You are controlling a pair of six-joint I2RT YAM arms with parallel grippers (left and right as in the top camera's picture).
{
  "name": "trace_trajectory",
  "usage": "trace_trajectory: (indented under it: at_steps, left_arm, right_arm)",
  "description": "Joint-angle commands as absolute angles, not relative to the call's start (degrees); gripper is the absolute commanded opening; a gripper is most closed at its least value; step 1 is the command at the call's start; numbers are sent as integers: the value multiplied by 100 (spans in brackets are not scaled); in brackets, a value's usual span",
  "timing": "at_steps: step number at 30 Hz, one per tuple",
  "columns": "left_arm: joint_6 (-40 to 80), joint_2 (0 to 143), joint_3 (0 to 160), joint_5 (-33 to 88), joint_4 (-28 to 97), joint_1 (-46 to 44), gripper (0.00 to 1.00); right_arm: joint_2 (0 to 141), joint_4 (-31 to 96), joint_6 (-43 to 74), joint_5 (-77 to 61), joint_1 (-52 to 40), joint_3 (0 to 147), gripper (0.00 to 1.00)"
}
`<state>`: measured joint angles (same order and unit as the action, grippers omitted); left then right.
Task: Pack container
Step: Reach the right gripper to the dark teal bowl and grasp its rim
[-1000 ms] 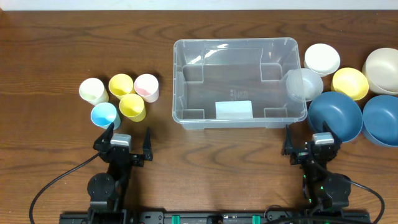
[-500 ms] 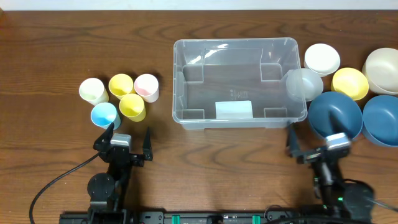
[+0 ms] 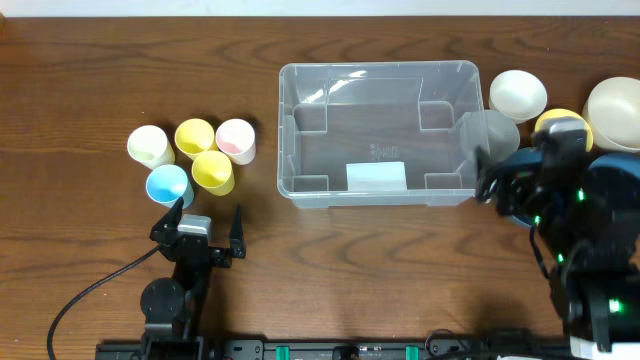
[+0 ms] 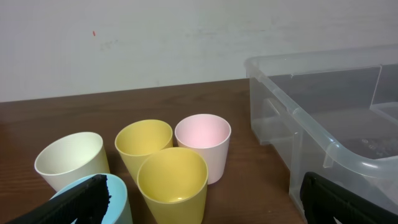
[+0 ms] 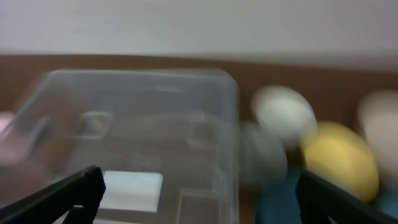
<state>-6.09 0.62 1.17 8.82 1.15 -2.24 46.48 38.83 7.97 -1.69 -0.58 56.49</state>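
The clear container point(image 3: 380, 135) stands mid-table, with only a pale label point(image 3: 376, 176) on its floor. It also shows in the left wrist view point(image 4: 329, 118) and, blurred, in the right wrist view point(image 5: 143, 124). My left gripper point(image 3: 205, 225) is held open and empty above the table in front of the cups point(image 4: 214, 208). My right gripper point(image 3: 505, 178) is raised over the near blue bowl, by the container's right wall. It is open and empty point(image 5: 199, 199).
Left of the container stand cream point(image 3: 150, 146), yellow point(image 3: 194, 136), pink point(image 3: 236, 140), second yellow point(image 3: 213, 171) and blue point(image 3: 167, 185) cups. On the right are a white bowl point(image 3: 518, 93), a translucent bowl point(image 3: 498, 130), a yellow bowl point(image 3: 560, 122), a cream bowl point(image 3: 615, 110) and blue bowls point(image 3: 615, 190).
My right arm has risen from the table's front edge and swung forward over the blue bowls, toward the container's right side. The left arm has not moved.
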Motion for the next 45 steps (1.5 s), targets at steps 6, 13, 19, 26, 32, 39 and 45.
trace_trajectory:
  at_steps: [6, 13, 19, 26, 32, 39, 45]
  left_arm:
    - [-663, 34, 23, 987, 318, -189, 98]
    - [-663, 34, 23, 987, 318, -189, 98]
    - [-663, 34, 23, 987, 318, -189, 98]
    - [-663, 34, 23, 987, 318, -189, 98]
    - [-663, 34, 23, 987, 318, -189, 98]
    - [-663, 34, 23, 987, 318, -189, 98]
    - [-663, 34, 23, 987, 318, -189, 98]
  right_arm:
    - [5002, 4370, 2932, 716, 1791, 5815, 99]
    - [6001, 4571, 2928, -1002, 3297, 5815, 99]
    - [6836, 4619, 2976, -1225, 3492, 5795, 99]
    - [7970, 5019, 3813, -690, 3498, 5795, 96]
    - [8783, 4956, 3898, -585, 3496, 5795, 98]
    - [9509, 4696, 3986, -602, 3487, 5795, 98]
    - [9677, 4626, 3979, -602, 3487, 5795, 94]
